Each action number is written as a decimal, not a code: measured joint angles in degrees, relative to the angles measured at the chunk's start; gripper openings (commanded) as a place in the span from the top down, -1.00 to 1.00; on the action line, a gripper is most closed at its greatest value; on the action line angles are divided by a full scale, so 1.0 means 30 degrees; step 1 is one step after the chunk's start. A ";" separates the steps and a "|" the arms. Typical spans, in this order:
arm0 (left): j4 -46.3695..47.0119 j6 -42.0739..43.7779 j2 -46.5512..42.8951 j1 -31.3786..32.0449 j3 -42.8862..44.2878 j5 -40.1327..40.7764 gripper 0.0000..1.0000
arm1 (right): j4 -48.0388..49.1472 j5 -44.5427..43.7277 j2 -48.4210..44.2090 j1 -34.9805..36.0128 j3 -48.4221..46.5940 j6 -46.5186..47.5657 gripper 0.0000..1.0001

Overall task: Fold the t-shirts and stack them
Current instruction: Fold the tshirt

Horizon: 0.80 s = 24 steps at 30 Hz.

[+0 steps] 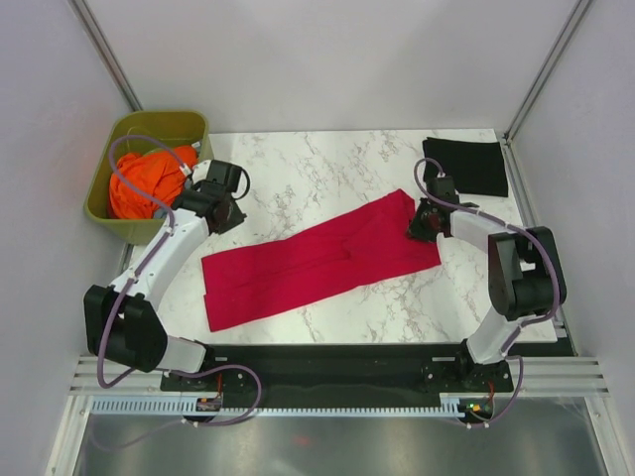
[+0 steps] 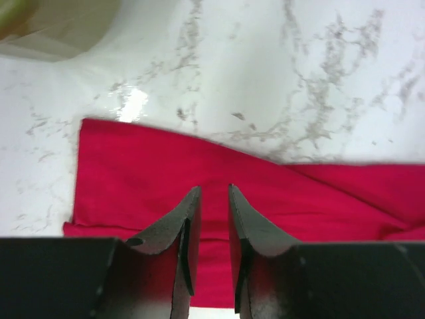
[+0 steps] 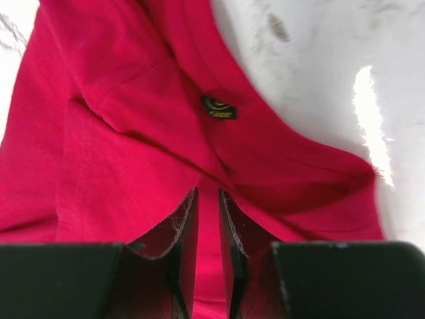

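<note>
Crimson cloth fills the thin slit between the jaws of the right gripper (image 3: 208, 193), which stand almost closed at the collar end of the crimson t-shirt (image 1: 317, 260); whether they pinch the fabric or only sit over it, I cannot tell. Just past the tips a small dark label (image 3: 218, 107) shows inside the neckline. The left gripper (image 2: 214, 189) has its jaws drawn to a similar narrow gap with nothing between them, and it hangs clear of the cloth by the shirt's other end. The shirt lies folded lengthwise into a long band, slanting across the middle of the marble tabletop (image 1: 327, 164) from near left to far right. A black t-shirt (image 1: 466, 164), folded flat, lies at the far right corner, apart from the crimson one. At the far left corner stands an olive-green tub (image 1: 149, 123) holding orange cloth (image 1: 149, 183)
</note>
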State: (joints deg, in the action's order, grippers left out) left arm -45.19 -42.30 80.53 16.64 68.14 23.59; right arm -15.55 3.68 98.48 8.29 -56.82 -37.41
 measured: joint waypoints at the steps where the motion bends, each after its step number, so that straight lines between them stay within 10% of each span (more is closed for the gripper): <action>1: 0.0153 0.0182 -0.0007 0.0029 0.0233 -0.0554 0.39 | 0.0226 0.0036 0.0226 0.0197 -0.0029 -0.0117 0.48; 14: 0.2237 0.1559 -0.2251 0.0729 0.0015 -0.4503 0.31 | 0.2776 0.0189 0.5916 0.0787 -0.5829 0.0036 0.48; 24: 0.4983 0.1559 -0.3271 0.1188 -0.2069 -0.6455 0.27 | 0.1676 0.2310 1.4892 0.0831 -1.9686 0.2659 0.38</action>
State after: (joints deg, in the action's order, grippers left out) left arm -30.24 -37.63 70.72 20.21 61.93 4.23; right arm -10.52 10.61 143.15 10.79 -115.87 -29.43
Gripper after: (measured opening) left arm 0.365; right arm 0.295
